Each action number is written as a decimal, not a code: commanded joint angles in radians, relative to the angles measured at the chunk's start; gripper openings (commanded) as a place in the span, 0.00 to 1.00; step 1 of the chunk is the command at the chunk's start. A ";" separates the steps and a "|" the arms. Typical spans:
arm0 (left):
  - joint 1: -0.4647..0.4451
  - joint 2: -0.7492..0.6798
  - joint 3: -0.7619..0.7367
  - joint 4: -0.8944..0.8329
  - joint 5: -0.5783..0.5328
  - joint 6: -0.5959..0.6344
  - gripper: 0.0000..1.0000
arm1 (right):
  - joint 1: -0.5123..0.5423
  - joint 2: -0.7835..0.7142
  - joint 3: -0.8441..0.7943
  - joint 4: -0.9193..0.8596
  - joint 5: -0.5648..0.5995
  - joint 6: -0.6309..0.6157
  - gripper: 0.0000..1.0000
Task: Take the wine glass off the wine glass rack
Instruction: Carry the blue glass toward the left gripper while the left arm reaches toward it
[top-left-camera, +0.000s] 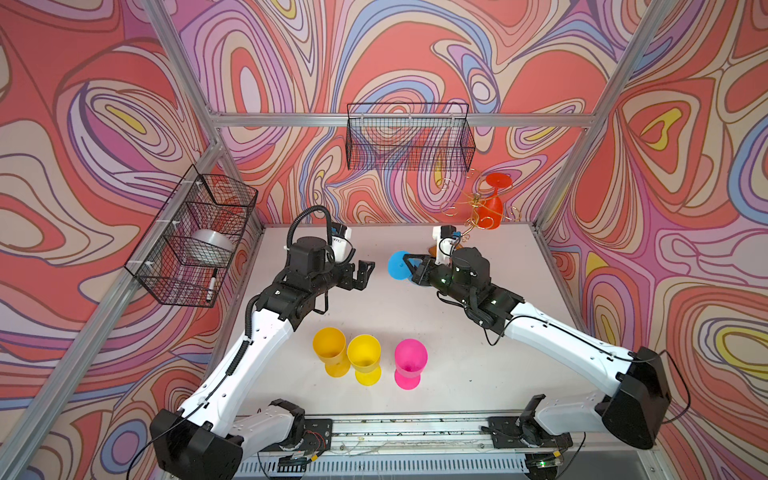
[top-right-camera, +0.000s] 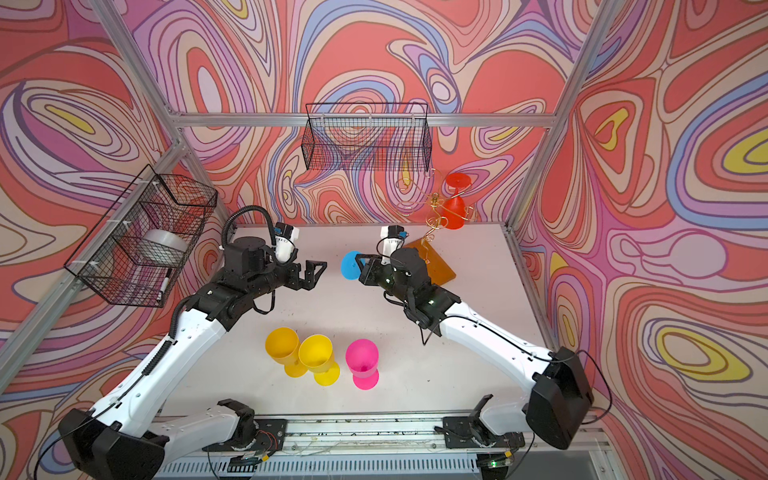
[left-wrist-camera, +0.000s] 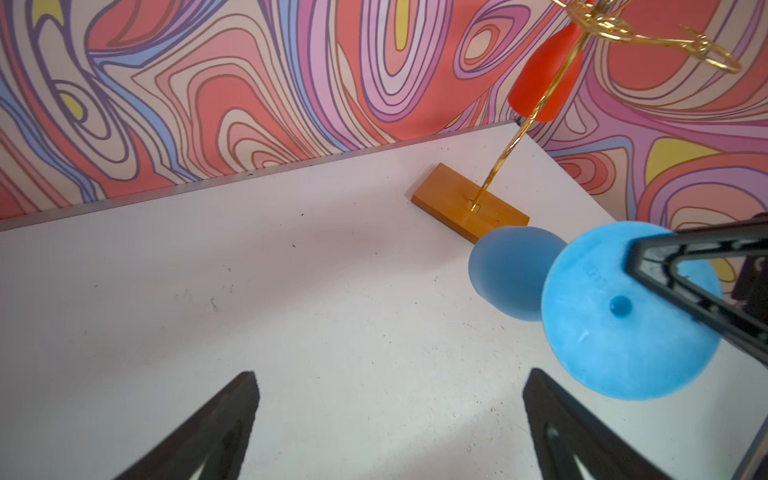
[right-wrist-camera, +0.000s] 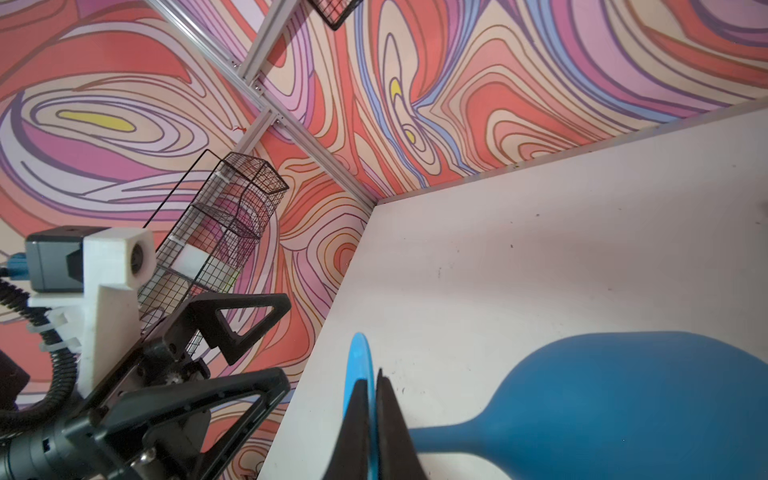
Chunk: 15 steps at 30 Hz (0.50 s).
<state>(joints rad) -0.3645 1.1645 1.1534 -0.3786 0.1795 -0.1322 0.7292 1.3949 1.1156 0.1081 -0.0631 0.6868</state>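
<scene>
Nearer than both end effectors, two yellow glasses (top-left-camera: 364, 353) and a pink glass (top-left-camera: 410, 357) stand upright on the table (top-left-camera: 395, 309). The right end effector (right-wrist-camera: 374, 386) is clamped on the foot of the blue wine glass (left-wrist-camera: 615, 316), held sideways and free of the rack's arms. The left end effector (left-wrist-camera: 392, 374), spread wide and empty, faces it. Beyond the right end effector, a red glass (top-left-camera: 490, 210) hangs upside down on the wine glass rack (left-wrist-camera: 453, 193). Removal looks done; setting down remains.

Bare table (top-right-camera: 353, 307) (wine glass rack (top-right-camera: 440, 262) behind)
</scene>
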 joint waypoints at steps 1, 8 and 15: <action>0.009 0.022 0.056 -0.065 -0.083 -0.025 1.00 | 0.014 0.049 0.057 0.129 -0.144 -0.123 0.00; 0.036 0.036 0.130 -0.176 -0.219 -0.143 1.00 | 0.037 0.108 0.083 0.197 -0.252 -0.282 0.00; 0.122 0.014 0.203 -0.346 -0.171 -0.337 0.97 | 0.078 0.149 0.075 0.239 -0.342 -0.425 0.00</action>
<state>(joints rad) -0.2520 1.1999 1.3090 -0.6044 0.0162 -0.3595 0.7856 1.5215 1.1751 0.3023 -0.3466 0.3683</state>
